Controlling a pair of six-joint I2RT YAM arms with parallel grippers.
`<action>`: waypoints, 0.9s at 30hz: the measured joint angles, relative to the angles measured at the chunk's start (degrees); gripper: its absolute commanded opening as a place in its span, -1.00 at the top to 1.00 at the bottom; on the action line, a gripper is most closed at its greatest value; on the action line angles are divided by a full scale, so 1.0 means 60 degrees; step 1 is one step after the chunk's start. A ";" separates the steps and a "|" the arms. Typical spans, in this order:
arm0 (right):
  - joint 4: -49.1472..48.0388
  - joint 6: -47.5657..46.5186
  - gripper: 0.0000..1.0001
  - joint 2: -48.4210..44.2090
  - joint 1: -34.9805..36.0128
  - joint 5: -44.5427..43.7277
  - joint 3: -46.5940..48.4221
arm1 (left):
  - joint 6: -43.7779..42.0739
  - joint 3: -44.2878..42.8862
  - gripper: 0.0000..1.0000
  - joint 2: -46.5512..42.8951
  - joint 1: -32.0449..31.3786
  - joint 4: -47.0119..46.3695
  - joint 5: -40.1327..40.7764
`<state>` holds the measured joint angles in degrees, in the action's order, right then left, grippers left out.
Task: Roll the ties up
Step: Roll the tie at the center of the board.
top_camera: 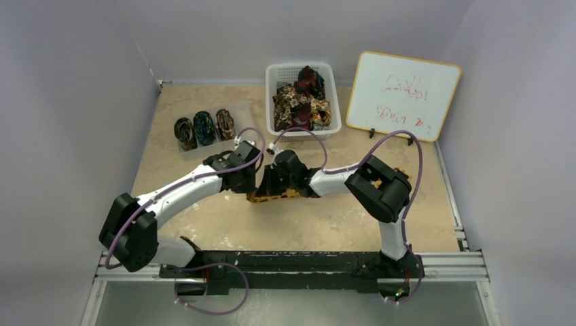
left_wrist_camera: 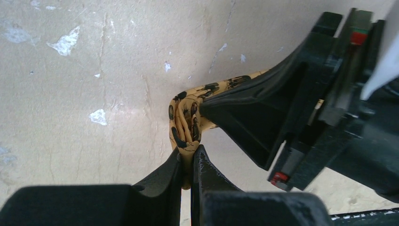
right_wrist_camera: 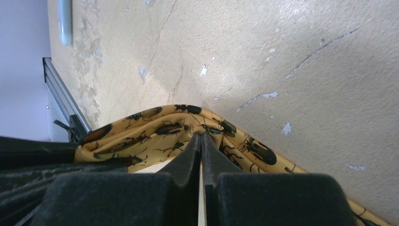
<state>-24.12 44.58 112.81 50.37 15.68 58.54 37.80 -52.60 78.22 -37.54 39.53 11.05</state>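
Observation:
A golden-yellow tie printed with dark beetles lies folded at the table's middle, between both grippers. My left gripper is shut on a bunched end of the tie. My right gripper is shut on a fold of the same tie, just to the right of the left gripper. In the overhead view the two grippers stand close together over the fabric. Three rolled ties sit in a row at the back left.
A white basket at the back holds several loose ties. A whiteboard with red writing leans at the back right. A metal rail runs along the near edge. Grey walls close in both sides.

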 measured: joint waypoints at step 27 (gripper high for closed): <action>-0.0397 0.0444 0.98 -0.0011 -0.0029 0.0299 -0.0455 | 0.0004 0.0000 1.00 -0.0259 0.0000 -0.0754 -0.1151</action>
<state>-26.50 47.24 112.75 50.19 17.47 55.81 37.82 -52.60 76.66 -37.54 35.00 4.14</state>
